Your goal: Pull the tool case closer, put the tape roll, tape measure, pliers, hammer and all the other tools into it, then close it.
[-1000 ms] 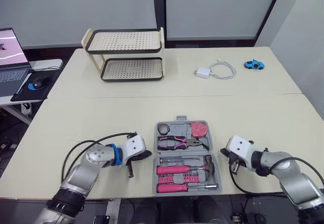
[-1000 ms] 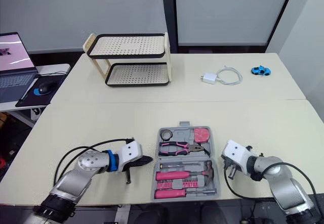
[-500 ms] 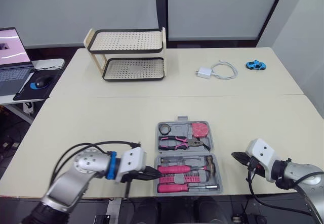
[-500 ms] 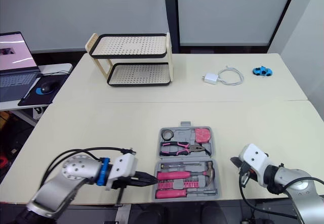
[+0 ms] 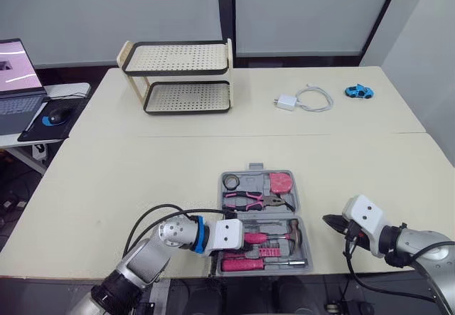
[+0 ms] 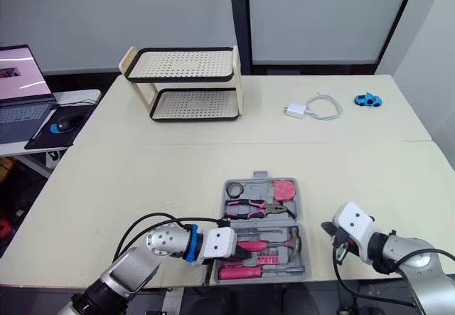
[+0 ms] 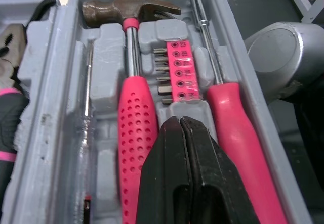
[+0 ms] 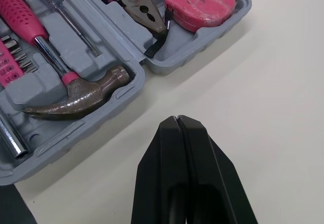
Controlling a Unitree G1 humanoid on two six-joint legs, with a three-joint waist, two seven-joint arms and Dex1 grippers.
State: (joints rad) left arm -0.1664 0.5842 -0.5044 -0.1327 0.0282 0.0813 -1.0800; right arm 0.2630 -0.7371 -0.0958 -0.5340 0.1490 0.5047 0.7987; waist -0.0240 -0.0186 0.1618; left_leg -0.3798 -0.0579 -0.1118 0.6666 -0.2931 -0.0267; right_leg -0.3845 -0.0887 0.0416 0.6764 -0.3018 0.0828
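Where the cream worktop (image 5: 128, 180) reaches its near edge, an open grey plastic tool case (image 5: 257, 215) lies flat, about midway along that edge. Its far half holds a black tape roll (image 5: 229, 181), pink-handled pliers (image 5: 249, 200) and a round pink tape measure (image 5: 281, 183). Its near half holds a steel-headed hammer with a pink dotted grip (image 7: 132, 82), a pink strip of screwdriver bits (image 7: 178, 67) and a pink-handled screwdriver (image 7: 238, 128). The left gripper (image 7: 180, 119) hovers over the near half, its black fingers pressed together and empty, tips above the bit strip; contact cannot be told. The right gripper (image 8: 177, 118), likewise pinched closed and empty, is over bare worktop just beside the case's right wall, near the hammer head.
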